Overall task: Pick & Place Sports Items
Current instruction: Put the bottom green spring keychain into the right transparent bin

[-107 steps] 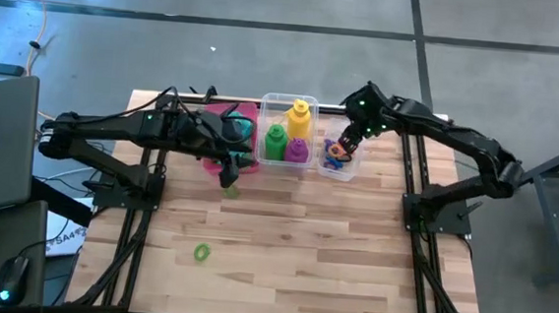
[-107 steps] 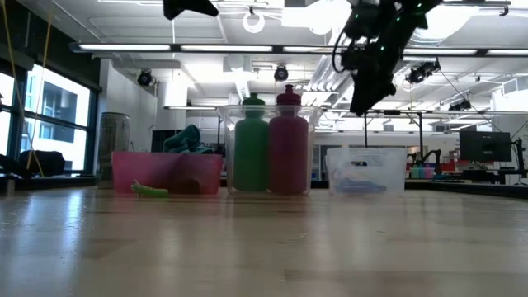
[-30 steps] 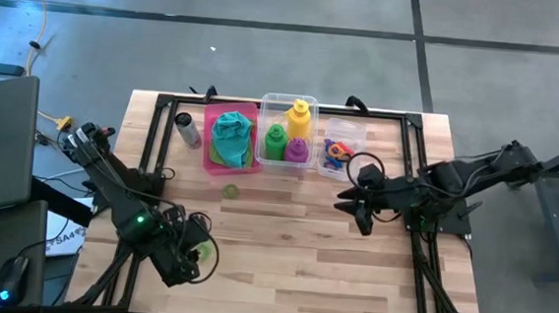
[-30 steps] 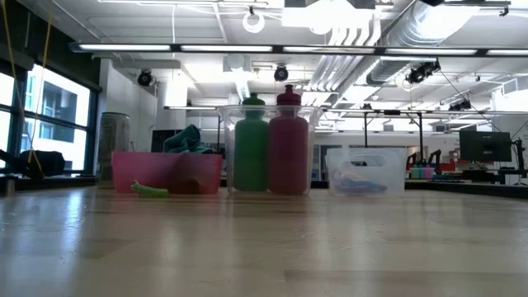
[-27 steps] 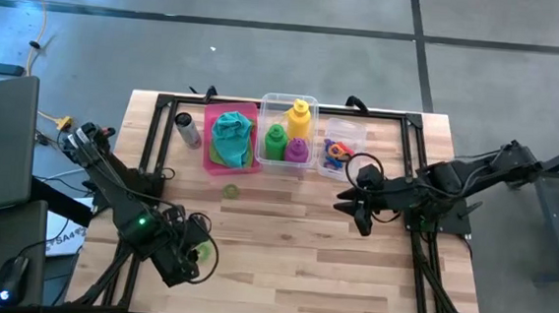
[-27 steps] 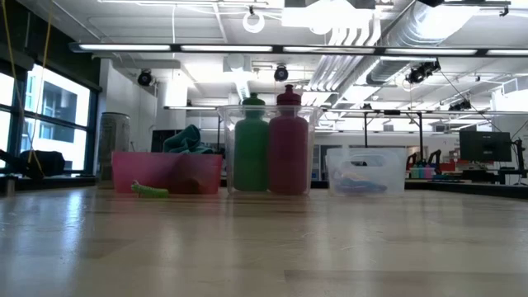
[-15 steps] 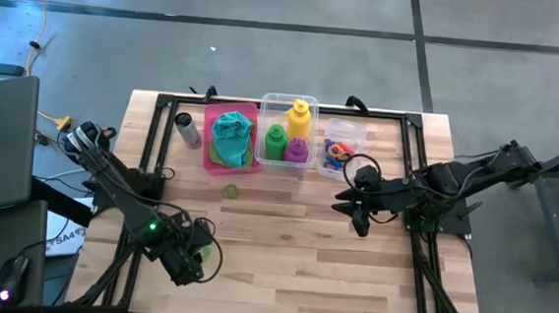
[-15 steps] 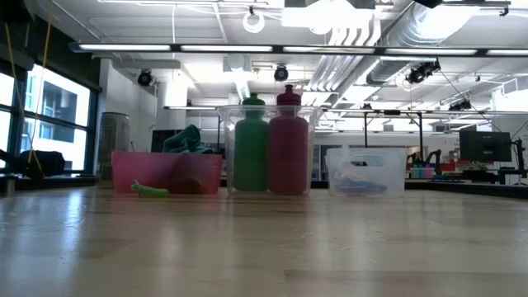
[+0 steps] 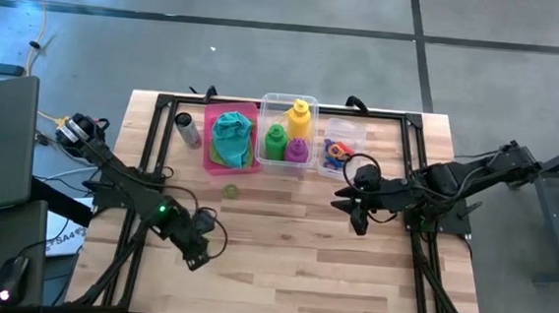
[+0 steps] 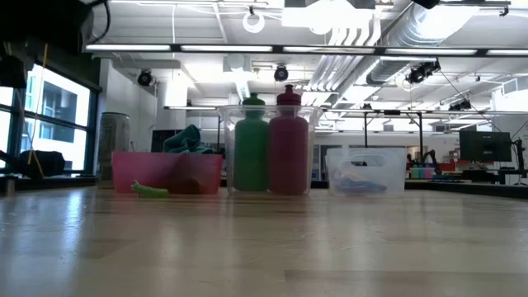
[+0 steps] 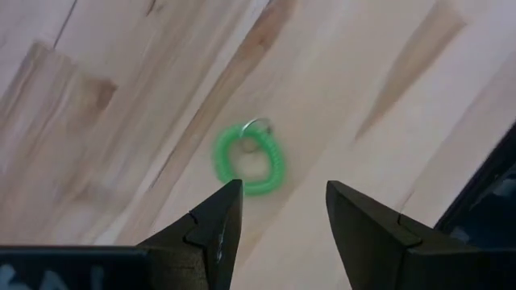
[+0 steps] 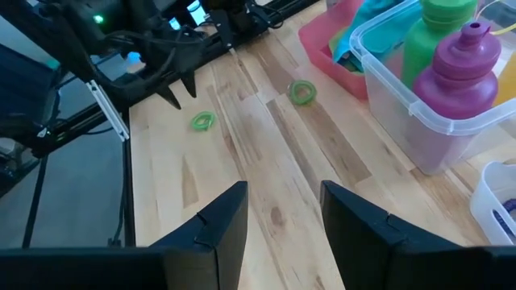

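The move that matters here belongs to the left gripper [image 9: 196, 259], which hangs over the lower left of the desk [image 9: 291, 276] in the high view, its two fingers parted to a moderate gap with nothing between them. In the left wrist view the green coiled ring [image 11: 249, 157] lies flat on the bare wood just ahead of the fingertips and slightly toward the picture's left of the gap's centre line, so the gripper would, I judge, need to go forward a little and then down to straddle it. The ring is round, so it has no real long axis; only its small metal loop sticks out on one side, and any approach angle should do. In the high view the ring itself is hidden under the left gripper. The right gripper [image 9: 356, 224] waits right of centre, also partly open and empty, well apart from this ring, so the left arm is plainly the nearer one. A second green ring [image 9: 231, 191] lies just in front of the pink bin [image 9: 207, 161], between the two arms. The pink bin already holds the teal cloth [image 9: 229, 130], the middle clear bin [image 9: 268, 104] holds the bottles, and the small clear bin [image 9: 359, 134] holds the other rings.
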Robot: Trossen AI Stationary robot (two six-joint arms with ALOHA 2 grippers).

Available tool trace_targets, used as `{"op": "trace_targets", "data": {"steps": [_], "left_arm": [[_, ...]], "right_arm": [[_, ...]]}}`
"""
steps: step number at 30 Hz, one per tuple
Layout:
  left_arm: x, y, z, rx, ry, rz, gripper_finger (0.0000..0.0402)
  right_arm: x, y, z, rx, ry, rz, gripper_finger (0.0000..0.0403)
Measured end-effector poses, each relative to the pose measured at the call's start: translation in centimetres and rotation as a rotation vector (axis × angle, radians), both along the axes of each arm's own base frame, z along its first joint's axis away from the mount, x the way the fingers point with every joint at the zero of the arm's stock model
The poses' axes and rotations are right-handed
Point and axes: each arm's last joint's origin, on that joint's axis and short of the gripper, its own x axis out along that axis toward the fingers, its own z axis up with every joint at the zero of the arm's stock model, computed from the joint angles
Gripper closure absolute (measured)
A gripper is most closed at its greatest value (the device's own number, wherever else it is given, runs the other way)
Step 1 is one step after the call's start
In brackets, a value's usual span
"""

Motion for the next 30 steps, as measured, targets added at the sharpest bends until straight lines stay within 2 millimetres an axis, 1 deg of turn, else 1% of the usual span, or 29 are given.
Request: {"op": "trace_targets", "data": {"steps": [10, 13, 19, 24, 30], "left_arm": [[0.5, 2.5, -2.0, -0.067, 0.118, 0.054, 0.0225], [0.7, 2.9, -2.4, -0.079, 0.110, 0.063, 0.0225], [0.8, 3.0, -2.5, -0.048, 0.085, 0.062, 0.0225], [0.6, 2.7, -2.5, -0.027, 0.074, 0.069, 0.0225], [0.7, 1.9, -3.6, -0.001, 0.112, 0.089, 0.0225]], "right_arm": [[0.0, 0.0, 0.0, -0.003, 0.000, 0.001, 0.0255], [0.0, 0.0, 0.0, -0.003, 0.000, 0.001, 0.0255], [0.0, 0.0, 0.0, 0.002, 0.000, -0.003, 0.0255], [0.0, 0.0, 0.0, 0.003, 0.000, -0.003, 0.0255], [0.0, 0.0, 0.0, -0.002, -0.003, -0.013, 0.0255]]}}
